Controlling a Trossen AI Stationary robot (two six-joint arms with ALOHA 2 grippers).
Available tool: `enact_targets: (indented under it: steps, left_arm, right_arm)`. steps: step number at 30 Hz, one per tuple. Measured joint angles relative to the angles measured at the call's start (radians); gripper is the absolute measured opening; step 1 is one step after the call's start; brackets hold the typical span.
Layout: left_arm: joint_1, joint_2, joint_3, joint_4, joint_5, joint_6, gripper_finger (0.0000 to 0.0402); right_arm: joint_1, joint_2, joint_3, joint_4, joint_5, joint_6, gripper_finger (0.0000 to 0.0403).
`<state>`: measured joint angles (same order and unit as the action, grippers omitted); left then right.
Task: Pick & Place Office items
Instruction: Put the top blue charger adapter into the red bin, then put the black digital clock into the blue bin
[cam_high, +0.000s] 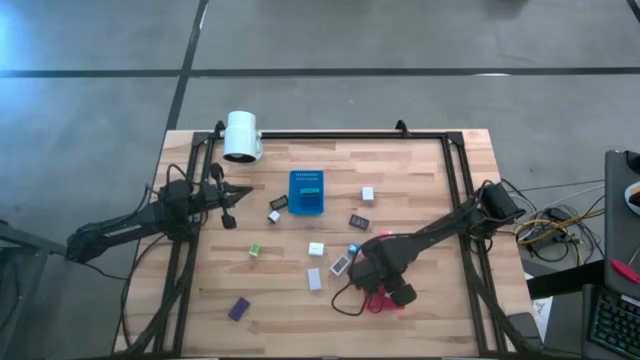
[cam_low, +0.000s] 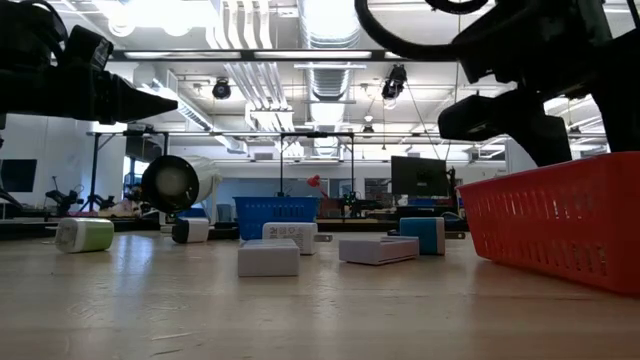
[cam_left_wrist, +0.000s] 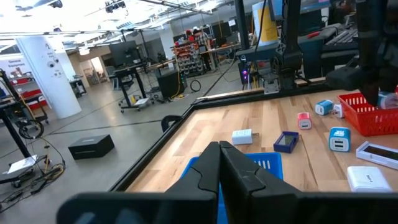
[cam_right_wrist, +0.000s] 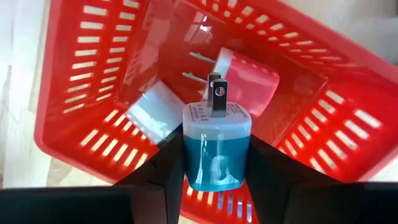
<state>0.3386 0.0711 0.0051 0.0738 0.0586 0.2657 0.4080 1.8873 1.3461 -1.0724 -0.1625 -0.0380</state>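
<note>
My right gripper (cam_right_wrist: 214, 171) points down over the red tray (cam_right_wrist: 93, 74), shut on a teal block with a white top and two metal prongs (cam_right_wrist: 216, 146). In the high view it stands near the table's front right (cam_high: 385, 283). A pink-red block (cam_right_wrist: 249, 81) and a white piece (cam_right_wrist: 149, 112) lie on the tray's floor. More office items lie loose on the table: white (cam_high: 316, 248), green (cam_high: 255, 251), purple (cam_high: 238, 308), black (cam_high: 359, 221). My left gripper (cam_high: 240, 192) waits shut and level at the table's left, holding nothing. My right gripper pinches the teal block by its two opposite sides (cam_right_wrist: 188, 165) between its two fingers, from above, pointing down. The prongs (cam_right_wrist: 217, 96) point up, away from the tray's floor. The block hangs clear above the tray's floor.
A blue tray (cam_high: 306, 192) stands at mid table, just ahead of my left gripper. A white cylinder-shaped camera (cam_high: 241, 136) sits at the far edge. A black frame (cam_high: 330, 135) runs around the tabletop. Bare wood lies along the near edge.
</note>
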Motion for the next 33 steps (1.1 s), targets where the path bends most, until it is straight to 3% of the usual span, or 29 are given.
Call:
enact_targets:
  steps: [12,19,25,30,33]
  left_arm:
    - [0.000,0.000,0.000,0.000,0.000,0.000,0.0012]
    - [0.000,0.000,0.000,0.000,0.000,0.000,0.0012]
    - [0.000,0.000,0.000,0.000,0.000,0.000,0.0012]
    - [0.000,0.002,0.000,0.000,0.000,0.000,0.0012]
    - [0.000,0.002,0.000,0.000,0.000,0.000,0.0012]
  right_arm:
    - [0.000,0.000,0.000,0.006,-0.004,0.005,0.0185]
    - [0.000,-0.001,0.027,-0.057,0.005,0.007,0.0198]
    - [-0.010,-0.041,0.098,-0.246,0.074,0.004,0.0184]
    - [-0.024,-0.193,0.102,-0.120,0.214,-0.057,0.0153]
    - [-0.040,-0.316,0.082,-0.017,0.237,-0.104,0.0122]
